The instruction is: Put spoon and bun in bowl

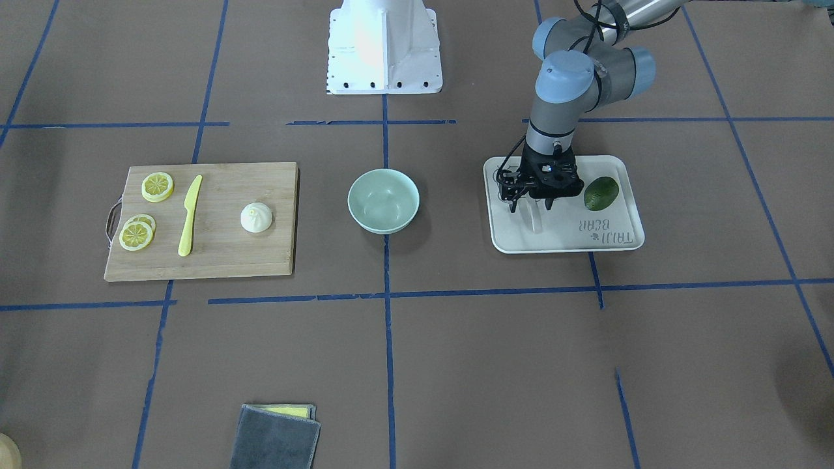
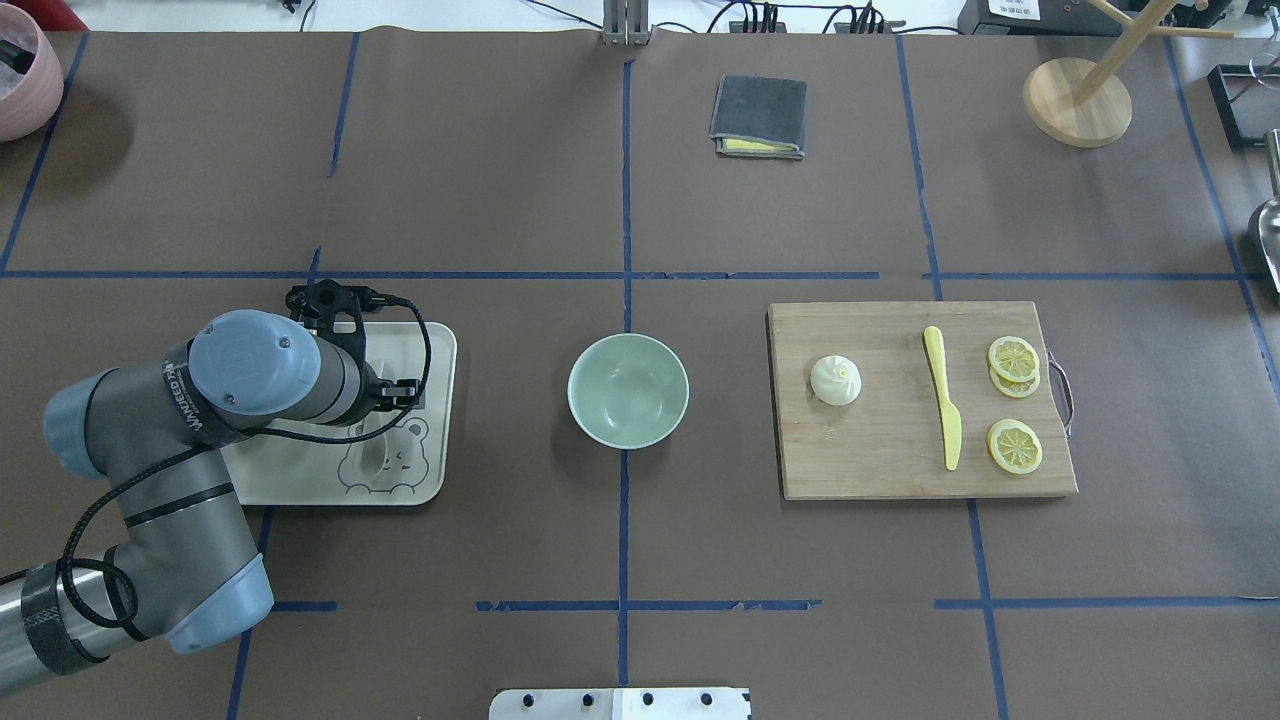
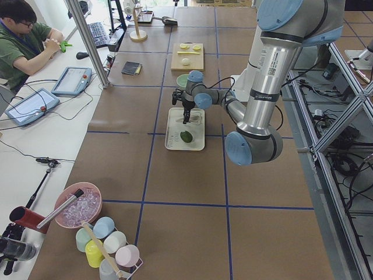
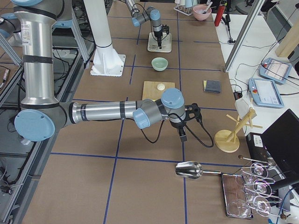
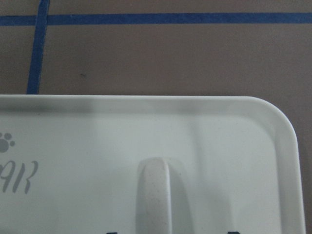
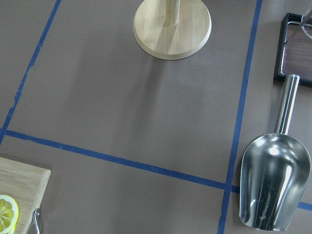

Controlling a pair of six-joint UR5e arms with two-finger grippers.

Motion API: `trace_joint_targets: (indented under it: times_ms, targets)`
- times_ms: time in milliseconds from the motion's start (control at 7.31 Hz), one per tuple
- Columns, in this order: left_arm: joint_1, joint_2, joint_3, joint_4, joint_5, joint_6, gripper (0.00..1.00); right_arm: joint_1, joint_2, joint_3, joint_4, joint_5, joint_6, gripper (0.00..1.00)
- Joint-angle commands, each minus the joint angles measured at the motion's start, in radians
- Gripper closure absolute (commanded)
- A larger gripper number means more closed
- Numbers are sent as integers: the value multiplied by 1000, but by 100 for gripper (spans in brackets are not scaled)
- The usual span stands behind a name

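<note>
**Spoon point(image 5: 155, 195) lying on tray point(image 1: 560, 236), left gripper point(image 1: 533, 205) straddling it**

Its jaws are standing apart on either side of the handle, not clamping it. The bowl point(image 1: 383, 200) is sitting on the worktop point(image 1: 456, 365) between the tray and the cutting board point(image 1: 273, 257), where the bun point(image 1: 256, 217) is resting. The right gripper point(image 4: 182, 135) is hanging past the board; whether it is parted cannot be told.

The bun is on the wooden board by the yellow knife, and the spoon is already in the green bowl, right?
Not quite. The bowl is empty, as the overhead view shows; the spoon lies on the white tray under the left tool. The bun is on the board by the knife.
</note>
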Motion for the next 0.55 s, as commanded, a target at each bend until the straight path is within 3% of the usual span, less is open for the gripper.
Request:
trace_joint_targets:
  times_ms: [0, 137, 410]
  targets:
    - [1, 0, 0, 0, 0, -3, 61, 0, 4, 1, -1, 0, 0, 0]
    - [1, -1, -6, 0, 0, -1, 98, 0, 5, -1, -1, 0, 0, 0]
    - [-1, -1, -17, 0, 0, -1, 100, 0, 5, 1, -1, 0, 0, 0]
